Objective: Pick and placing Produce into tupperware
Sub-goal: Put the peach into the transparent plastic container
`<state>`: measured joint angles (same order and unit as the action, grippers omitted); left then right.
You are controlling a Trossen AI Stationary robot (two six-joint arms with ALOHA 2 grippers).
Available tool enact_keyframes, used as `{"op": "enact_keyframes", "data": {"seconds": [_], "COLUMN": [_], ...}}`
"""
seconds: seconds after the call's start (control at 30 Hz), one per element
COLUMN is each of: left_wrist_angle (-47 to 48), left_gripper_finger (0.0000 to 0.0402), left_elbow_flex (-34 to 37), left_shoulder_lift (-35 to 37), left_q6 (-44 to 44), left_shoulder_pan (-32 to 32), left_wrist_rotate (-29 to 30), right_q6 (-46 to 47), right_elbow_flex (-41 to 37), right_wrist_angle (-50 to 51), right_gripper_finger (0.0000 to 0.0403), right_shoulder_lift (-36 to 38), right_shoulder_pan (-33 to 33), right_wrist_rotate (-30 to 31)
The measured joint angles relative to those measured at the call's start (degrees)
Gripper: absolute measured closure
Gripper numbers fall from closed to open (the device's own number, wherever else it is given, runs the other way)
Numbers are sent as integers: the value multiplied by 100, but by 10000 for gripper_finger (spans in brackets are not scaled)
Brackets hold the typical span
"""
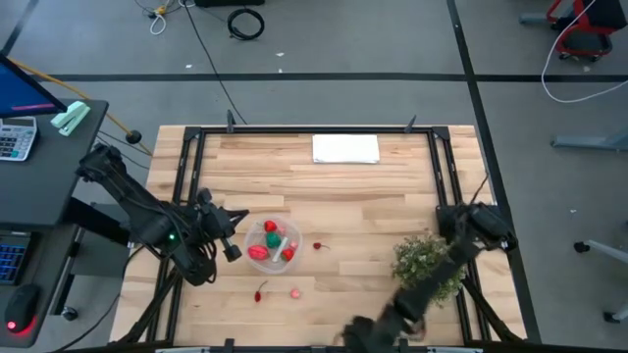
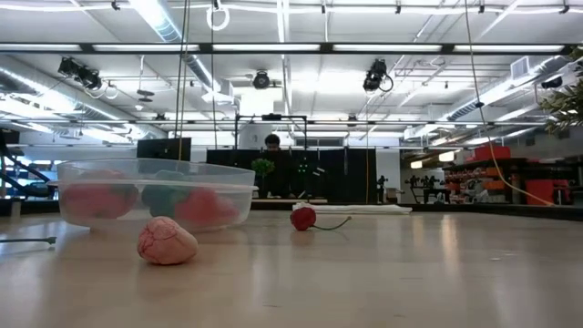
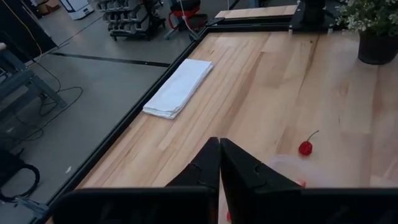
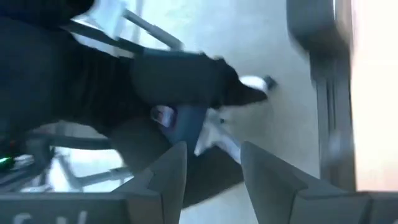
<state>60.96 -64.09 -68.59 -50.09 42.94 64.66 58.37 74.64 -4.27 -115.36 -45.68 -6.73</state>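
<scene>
Beside the tupperware [image 1: 271,241], left fingers [image 3: 219,163] pressed together, empty; right fingers [image 4: 213,163] apart, table barely seen.

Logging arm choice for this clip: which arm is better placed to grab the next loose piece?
Left. Its claw sits beside the container, near the loose cherry; the right claw hangs off the table's front edge.

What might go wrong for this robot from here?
Three pieces still lie loose on the table: a red one with a stem, another stemmed red one and a pink one. They are small and rounded, so they may roll from a grasp. The left gripper, shut beside the tupperware, might nudge the light container.
</scene>
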Motion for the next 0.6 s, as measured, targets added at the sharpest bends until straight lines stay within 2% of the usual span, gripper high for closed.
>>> {"op": "enact_keyframes", "data": {"seconds": [0.1,0.23,0.33,0.5,0.6], "left_wrist_angle": [-12,-32,-41,-37,-35], "left_gripper_finger": [390,393,387,378,378], "left_elbow_flex": [0,2,2,1,1], "left_shoulder_lift": [-93,-166,-167,-169,-169], "left_q6": [-32,-35,-33,-26,-22], "left_shoulder_pan": [0,0,-2,-39,-39], "left_wrist_rotate": [-1,0,0,0,0], "right_q6": [721,1845,2716,4490,5059], "right_elbow_flex": [-4,-1,-1,-1,-1], "right_wrist_angle": [257,652,1395,2476,2711], "right_gripper_finger": [243,243,243,243,243], "right_shoulder_lift": [15,36,36,36,34], "right_shoulder_pan": [-449,-909,-1163,-1421,-1523], "right_wrist_rotate": [357,241,-218,-1620,-1913]}}
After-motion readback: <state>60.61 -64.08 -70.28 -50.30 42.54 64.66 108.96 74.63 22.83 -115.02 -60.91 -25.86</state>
